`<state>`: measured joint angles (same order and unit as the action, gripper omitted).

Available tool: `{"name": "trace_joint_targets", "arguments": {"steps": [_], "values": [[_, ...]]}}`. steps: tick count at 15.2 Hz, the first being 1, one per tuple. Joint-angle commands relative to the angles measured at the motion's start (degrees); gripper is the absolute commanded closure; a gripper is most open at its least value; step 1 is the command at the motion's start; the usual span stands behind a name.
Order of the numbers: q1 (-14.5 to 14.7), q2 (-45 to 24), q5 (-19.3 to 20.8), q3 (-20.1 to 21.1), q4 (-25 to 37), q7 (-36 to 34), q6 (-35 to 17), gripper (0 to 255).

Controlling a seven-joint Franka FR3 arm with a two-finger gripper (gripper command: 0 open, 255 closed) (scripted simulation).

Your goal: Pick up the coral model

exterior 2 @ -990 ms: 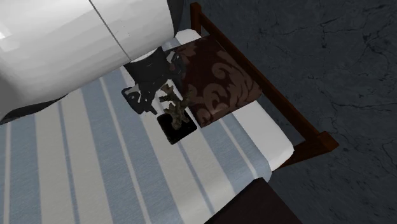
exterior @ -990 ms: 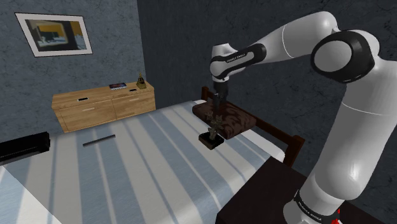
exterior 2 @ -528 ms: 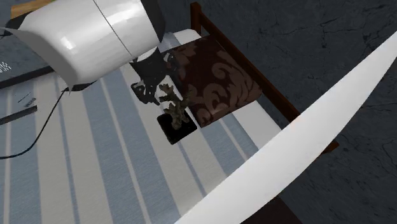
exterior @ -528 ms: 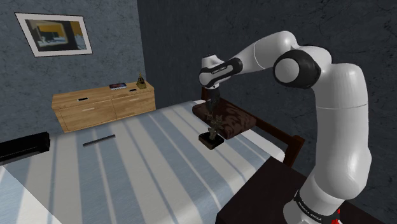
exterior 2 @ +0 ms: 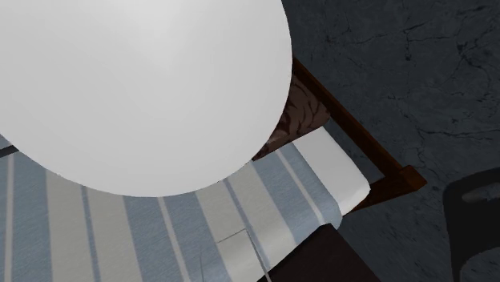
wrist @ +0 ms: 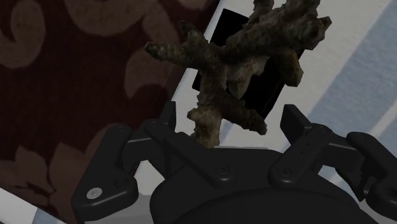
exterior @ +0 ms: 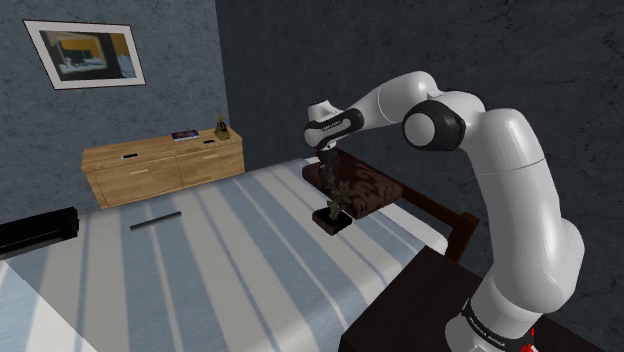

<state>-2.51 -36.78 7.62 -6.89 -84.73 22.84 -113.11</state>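
The coral model [exterior: 336,203] is a brownish branching piece standing upright on a small black base [exterior: 333,221]. It rests on the striped bed, right beside a dark brown patterned pillow [exterior: 366,189]. My black gripper [exterior: 327,183] hangs just above the coral, pointing down. In the wrist view the coral [wrist: 236,60] and its black base [wrist: 266,89] lie just beyond the gripper [wrist: 232,127]. The fingers [wrist: 296,124] stand wide apart and nothing is clasped, so the gripper is open. In the second exterior view a large white arm part [exterior 2: 136,88] covers the coral.
The blue and pale striped bed [exterior: 230,260] spreads toward the shoulder view's left. A dark wooden headboard [exterior: 445,218] runs behind the pillow [exterior 2: 303,118]. A wooden dresser [exterior: 165,167] stands by the far wall. The dark stand [exterior: 420,310] sits at the lower right.
The arm has folded toward the shoulder view's left, and the hand has shifted left over the coral. In the second exterior view the white arm now covers the coral. The fingers stayed apart.
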Motion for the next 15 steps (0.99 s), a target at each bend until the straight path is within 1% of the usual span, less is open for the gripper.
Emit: {"name": "trace_joint_targets", "arguments": {"steps": [1,3,5,6,15], "values": [[-0.05,-1.02,-0.01,0.03,0.08,-0.14,-0.93,0],[-0.09,-2.03,-0.02,0.06,-0.29,-0.35,-2.31,0],[-0.09,-2.03,-0.02,0.06,-0.3,-0.35,-2.31,0],[-0.08,-2.02,-0.02,0.06,-0.24,-0.35,-2.25,255],[-0.09,-2.03,-0.02,0.06,-0.29,-0.35,-2.31,255]]}}
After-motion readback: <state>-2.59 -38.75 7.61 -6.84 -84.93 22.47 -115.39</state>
